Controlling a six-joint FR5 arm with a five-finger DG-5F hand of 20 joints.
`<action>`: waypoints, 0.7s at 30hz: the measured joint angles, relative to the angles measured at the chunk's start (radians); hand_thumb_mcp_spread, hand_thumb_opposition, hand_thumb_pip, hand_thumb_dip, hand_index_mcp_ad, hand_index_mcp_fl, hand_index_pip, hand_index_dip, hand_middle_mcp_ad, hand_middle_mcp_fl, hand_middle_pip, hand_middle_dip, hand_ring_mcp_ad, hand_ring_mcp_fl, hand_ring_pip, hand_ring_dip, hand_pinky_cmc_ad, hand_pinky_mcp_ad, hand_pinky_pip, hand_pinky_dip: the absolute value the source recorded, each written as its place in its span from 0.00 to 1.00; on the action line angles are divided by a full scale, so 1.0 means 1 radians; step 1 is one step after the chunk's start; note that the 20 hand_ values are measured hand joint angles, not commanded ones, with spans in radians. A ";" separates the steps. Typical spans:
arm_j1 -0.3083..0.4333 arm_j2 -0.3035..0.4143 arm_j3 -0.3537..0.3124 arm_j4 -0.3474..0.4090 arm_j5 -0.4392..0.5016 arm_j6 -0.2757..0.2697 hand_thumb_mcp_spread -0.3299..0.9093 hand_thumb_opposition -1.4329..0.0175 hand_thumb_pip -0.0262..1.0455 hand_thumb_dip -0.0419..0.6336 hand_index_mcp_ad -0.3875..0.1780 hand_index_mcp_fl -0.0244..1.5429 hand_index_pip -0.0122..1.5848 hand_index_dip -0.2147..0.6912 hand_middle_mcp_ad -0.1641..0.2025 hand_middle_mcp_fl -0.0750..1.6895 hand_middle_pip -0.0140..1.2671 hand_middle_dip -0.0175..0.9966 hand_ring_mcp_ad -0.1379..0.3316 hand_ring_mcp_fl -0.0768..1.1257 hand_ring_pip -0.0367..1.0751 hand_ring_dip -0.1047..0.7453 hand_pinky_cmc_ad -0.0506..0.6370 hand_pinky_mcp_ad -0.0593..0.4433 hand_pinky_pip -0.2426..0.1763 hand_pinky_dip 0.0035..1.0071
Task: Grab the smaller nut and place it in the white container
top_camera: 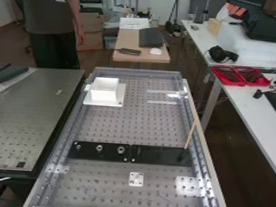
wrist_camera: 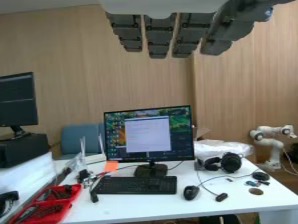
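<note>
Currently, my wrist view gives me the hand (wrist_camera: 159, 36) wide, its fingers extended. Down on the bench (top_camera: 114, 124), I see the smaller nut (top_camera: 77, 147) on the flat black bar (top_camera: 110, 156), beside the larger nut (top_camera: 99, 148), well apart from the white container (top_camera: 104, 90).

**One camera high, one on my wrist**

From above its near end, one looks down along my tabletop (top_camera: 111, 182). The other faces roughly level past my hand (wrist_camera: 159, 37), close by; both take in red trays (wrist_camera: 64, 212) and headphones (wrist_camera: 231, 162).
</note>
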 joint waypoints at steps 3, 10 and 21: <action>0.000 0.002 -0.003 0.001 0.001 -0.001 0.27 0.99 0.03 0.07 0.69 0.03 0.01 0.25 0.56 0.04 0.02 0.04 0.37 0.08 0.04 0.14 0.17 0.21 0.55 0.01; 0.001 0.006 -0.005 -0.001 0.004 -0.002 0.49 0.69 0.31 0.14 0.69 0.03 0.03 0.26 0.50 0.05 0.08 0.10 0.38 0.06 0.11 0.14 0.26 0.39 0.55 0.26; 0.006 0.010 -0.018 -0.008 0.014 0.001 0.52 0.52 0.30 0.14 0.69 0.03 0.05 0.27 0.51 0.05 0.11 0.17 0.56 0.06 0.16 0.17 0.53 0.67 0.43 0.52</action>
